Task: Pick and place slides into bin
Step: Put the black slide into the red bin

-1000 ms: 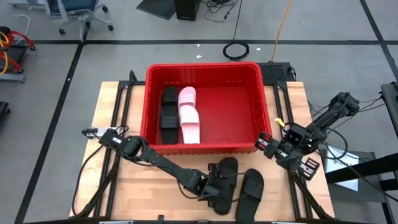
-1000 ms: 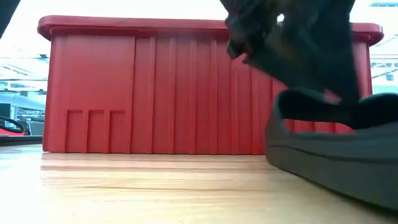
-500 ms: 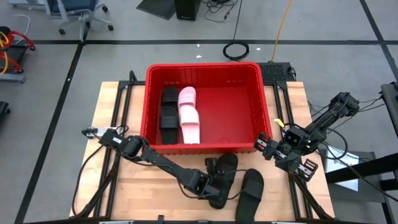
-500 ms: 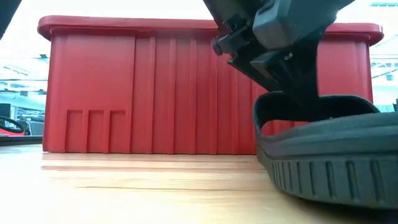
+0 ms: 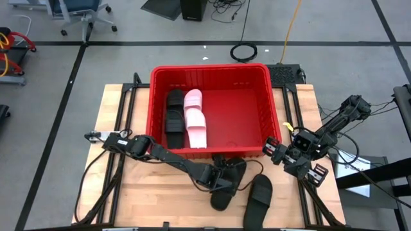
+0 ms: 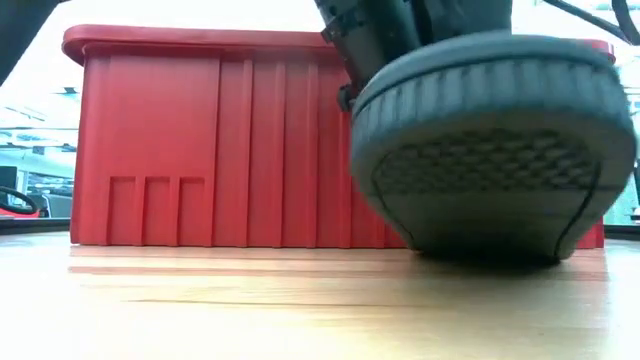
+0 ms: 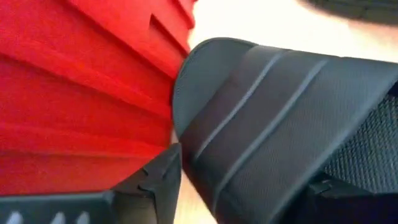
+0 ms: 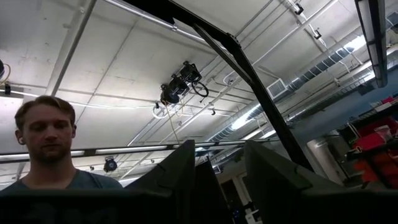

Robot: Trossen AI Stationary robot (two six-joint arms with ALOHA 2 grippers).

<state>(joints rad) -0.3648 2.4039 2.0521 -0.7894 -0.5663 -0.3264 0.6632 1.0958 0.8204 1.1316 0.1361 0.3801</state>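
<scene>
Left gripper (image 5: 215,178) is closing on a matte black slide (image 5: 226,181) — ribbed strap, grippy tread — right against the red bin (image 5: 212,151). Right gripper (image 5: 275,152), fingers slightly apart and empty, idles by the bin's corner.

Left wrist cam: black slide (image 7: 273,124) fills most of the shot, broad ribbed strap w/ raised lines across it, textured mesh-like patch at one edge. Left gripper (image 7: 242,193) is closing on it, one dark finger (image 7: 158,180) on the strap's outer side, other finger (image 7: 336,199) against the inside. Red bin (image 7: 81,99) wall sits right beside the slide, ribbed, looks touching or nearly. Pale wood surface (image 7: 261,22) beyond. Edge of another dark thing (image 7: 360,6) at the corner, too cropped to ID.
</scene>
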